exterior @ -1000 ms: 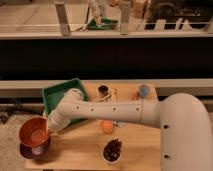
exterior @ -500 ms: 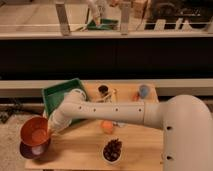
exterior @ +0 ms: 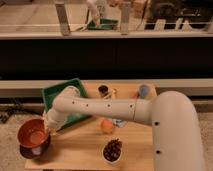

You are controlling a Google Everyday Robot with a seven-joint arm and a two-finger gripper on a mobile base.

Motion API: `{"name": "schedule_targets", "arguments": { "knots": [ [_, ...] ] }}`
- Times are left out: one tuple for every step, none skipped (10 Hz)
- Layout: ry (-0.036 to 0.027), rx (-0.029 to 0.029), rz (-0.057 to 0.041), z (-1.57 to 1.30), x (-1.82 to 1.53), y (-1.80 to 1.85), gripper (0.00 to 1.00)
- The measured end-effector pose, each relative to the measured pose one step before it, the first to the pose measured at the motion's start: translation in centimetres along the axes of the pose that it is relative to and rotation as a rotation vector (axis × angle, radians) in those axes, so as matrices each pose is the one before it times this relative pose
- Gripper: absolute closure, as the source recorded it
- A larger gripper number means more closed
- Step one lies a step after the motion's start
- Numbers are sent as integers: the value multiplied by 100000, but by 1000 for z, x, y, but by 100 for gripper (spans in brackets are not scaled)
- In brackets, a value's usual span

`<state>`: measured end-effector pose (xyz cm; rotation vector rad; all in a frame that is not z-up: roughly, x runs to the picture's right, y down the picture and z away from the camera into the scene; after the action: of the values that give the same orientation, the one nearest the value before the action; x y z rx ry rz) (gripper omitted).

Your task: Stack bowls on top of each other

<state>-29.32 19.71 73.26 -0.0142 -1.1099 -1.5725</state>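
The orange-red bowl, darker inside, sits tilted over the purple bowl at the table's front left corner. Only the purple bowl's front rim shows beneath it. My gripper is at the orange-red bowl's right rim and is opening to let it go. My white arm reaches across the table from the right.
A green tray lies behind the bowls on the wooden table. An orange fruit lies mid-table. A white bowl of dark fruit stands at the front. A dark cup and a blue object stand at the back.
The orange-red bowl has sunk slightly lower onto the purple bowl. The arm has hardly moved.
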Motion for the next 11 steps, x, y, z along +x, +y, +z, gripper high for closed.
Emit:
{"name": "schedule_targets", "arguments": {
  "knots": [
    [-578, 63, -360, 47, 15, 6, 21],
    [-648, 246, -381, 32, -2, -20, 20],
    [-794, 1212, -337, -28, -53, 25, 20],
    [-144, 337, 168, -151, -25, 176, 20],
    [-381, 579, -805, -57, -120, -247, 20],
    [34, 738, -419, -143, -34, -63, 20],
    [380, -127, -445, -281, 11, -116, 20],
    [20, -281, -464, -4, -64, -121, 20],
    [156, -197, -339, -84, -53, -162, 20],
    [375, -324, -207, -181, -25, -52, 20],
    [295, -149, -97, -90, 18, -6, 20]
  ]
}}
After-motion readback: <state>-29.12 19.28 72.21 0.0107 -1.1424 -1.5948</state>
